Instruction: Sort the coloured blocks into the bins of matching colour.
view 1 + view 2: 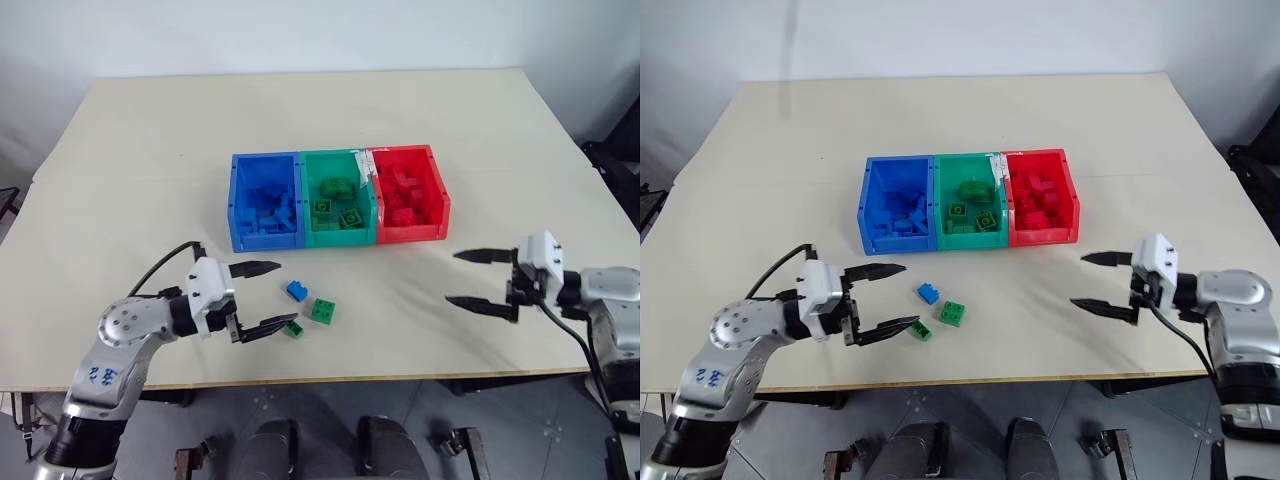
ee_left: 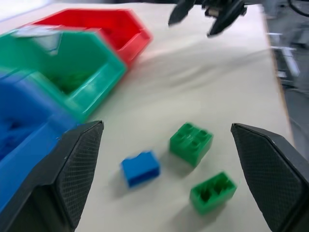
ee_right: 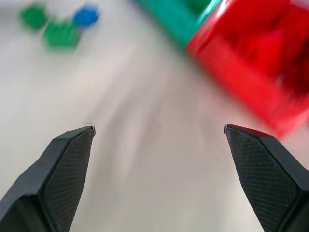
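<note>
Nearing the end of sorting, with blue bin, green bin and red bin already holding bricks, leaving one blue brick and two green bricks lying on the table just beside the wide-open, empty left gripper, the right gripper likewise gaping empty.

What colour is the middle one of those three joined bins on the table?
Green: the middle bin sits between a blue bin and a red bin, clearest in the left eye view.
</note>
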`<action>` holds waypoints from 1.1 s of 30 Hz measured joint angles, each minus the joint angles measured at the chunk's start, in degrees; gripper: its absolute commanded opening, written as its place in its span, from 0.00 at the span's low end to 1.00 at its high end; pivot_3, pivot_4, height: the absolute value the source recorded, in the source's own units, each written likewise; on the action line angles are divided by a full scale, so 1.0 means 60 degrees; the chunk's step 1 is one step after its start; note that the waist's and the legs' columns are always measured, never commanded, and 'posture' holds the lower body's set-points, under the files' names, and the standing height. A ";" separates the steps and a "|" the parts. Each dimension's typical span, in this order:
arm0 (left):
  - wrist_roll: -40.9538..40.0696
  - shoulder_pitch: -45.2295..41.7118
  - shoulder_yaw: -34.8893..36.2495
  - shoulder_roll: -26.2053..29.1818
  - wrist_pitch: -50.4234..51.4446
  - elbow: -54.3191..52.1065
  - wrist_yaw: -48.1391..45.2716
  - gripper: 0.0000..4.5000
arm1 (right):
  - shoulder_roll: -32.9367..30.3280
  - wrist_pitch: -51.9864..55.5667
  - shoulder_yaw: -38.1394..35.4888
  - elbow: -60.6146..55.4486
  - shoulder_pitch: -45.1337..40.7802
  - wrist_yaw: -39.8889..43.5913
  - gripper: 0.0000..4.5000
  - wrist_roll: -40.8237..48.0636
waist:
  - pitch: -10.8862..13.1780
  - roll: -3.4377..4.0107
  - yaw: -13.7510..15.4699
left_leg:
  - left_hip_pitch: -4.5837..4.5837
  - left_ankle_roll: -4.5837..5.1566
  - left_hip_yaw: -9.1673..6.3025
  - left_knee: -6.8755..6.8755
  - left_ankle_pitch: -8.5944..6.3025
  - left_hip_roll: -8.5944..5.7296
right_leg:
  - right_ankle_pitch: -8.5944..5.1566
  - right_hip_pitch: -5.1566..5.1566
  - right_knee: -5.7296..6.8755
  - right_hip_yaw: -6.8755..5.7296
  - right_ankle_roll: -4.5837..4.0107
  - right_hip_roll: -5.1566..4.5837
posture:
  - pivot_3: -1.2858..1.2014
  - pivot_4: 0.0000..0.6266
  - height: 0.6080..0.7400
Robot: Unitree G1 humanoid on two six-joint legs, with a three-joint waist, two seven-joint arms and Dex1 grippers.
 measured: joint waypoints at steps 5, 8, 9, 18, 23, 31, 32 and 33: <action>-0.0001 -0.0235 -0.0054 -0.0009 -0.0026 0.0306 -0.0140 1.00 | 0.0228 -0.0077 0.0114 -0.0079 -0.0227 -0.0093 0.99 0.0021 | 0.0000 0.0000 -0.0033 | 0.0001 -0.0006 -0.0009 0.0026 -0.0002 0.0007 | 0.0000 0.0000 -0.0003 -0.0002 0.0000 0.0000 | 0.52 0.24 1.00; -0.0010 0.0255 0.0210 0.0157 -0.0220 0.0324 -0.0248 1.00 | 0.0698 0.1105 0.0683 -0.0879 -0.0460 -0.0291 0.99 0.0151 | 0.0000 0.0000 -0.0069 | 0.0000 -0.0009 -0.0018 0.0028 -0.0005 0.0013 | 0.0000 -0.0002 -0.0002 -0.0003 -0.0001 0.0000 | 0.52 0.24 1.00; -0.0018 0.0484 0.0340 0.0255 -0.0313 0.0325 -0.0297 1.00 | 0.0791 0.1664 0.0947 -0.1155 -0.0545 -0.0411 0.99 0.0173 | 0.0001 0.0001 -0.0053 | -0.0001 -0.0011 -0.0021 0.0031 -0.0005 0.0012 | 0.0000 -0.0003 -0.0002 -0.0004 -0.0002 -0.0003 | 0.52 0.24 1.00; -0.0296 0.3102 0.2526 0.0692 -0.0833 0.0234 -0.0518 1.00 | 0.2305 0.4195 0.3052 -0.3460 -0.1376 -0.1408 0.99 0.0055 | 0.0001 0.0002 0.0081 | -0.0010 -0.0016 -0.0040 0.0036 -0.0022 0.0010 | 0.0005 -0.0006 -0.0015 -0.0008 -0.0010 -0.0016 | 0.52 0.24 1.00; -0.0417 0.4075 0.2783 0.0710 -0.1069 -0.0322 -0.0777 1.00 | 0.3153 0.4485 0.4058 -0.3992 -0.1439 -0.2172 0.99 -0.0404 | 0.0000 0.0000 0.0103 | -0.0017 -0.0015 -0.0046 0.0039 -0.0031 0.0006 | 0.0008 -0.0008 -0.0021 -0.0010 -0.0016 -0.0024 | 0.52 0.24 1.00; -0.0414 0.4628 0.2864 0.0646 -0.1468 -0.0836 -0.0752 1.00 | 0.3376 0.3422 0.4613 -0.3390 -0.1119 -0.2794 0.72 -0.1544 | 0.0000 0.0001 0.0044 | -0.0015 -0.0018 -0.0035 0.0031 -0.0034 0.0013 | 0.0008 -0.0017 -0.0018 -0.0008 -0.0018 -0.0007 | 0.52 0.24 1.00; -0.0414 0.4636 0.2864 0.0646 -0.1487 -0.0841 -0.0743 1.00 | 0.3378 0.3370 0.4613 -0.3390 -0.1119 -0.2800 0.64 -0.1556 | 0.0000 0.0000 0.0044 | -0.0015 -0.0018 -0.0034 0.0031 -0.0034 0.0013 | 0.0008 -0.0017 -0.0018 -0.0008 -0.0018 -0.0006 | 0.52 0.24 1.00; -0.0414 0.4648 0.2864 0.0646 -0.1495 -0.0840 -0.0734 1.00 | 0.3382 0.3296 0.4612 -0.3382 -0.1119 -0.2818 0.55 -0.1567 | 0.0000 0.0000 0.0044 | -0.0014 -0.0018 -0.0034 0.0032 -0.0034 0.0014 | 0.0008 -0.0017 -0.0017 -0.0008 -0.0018 -0.0005 | 0.52 0.24 1.00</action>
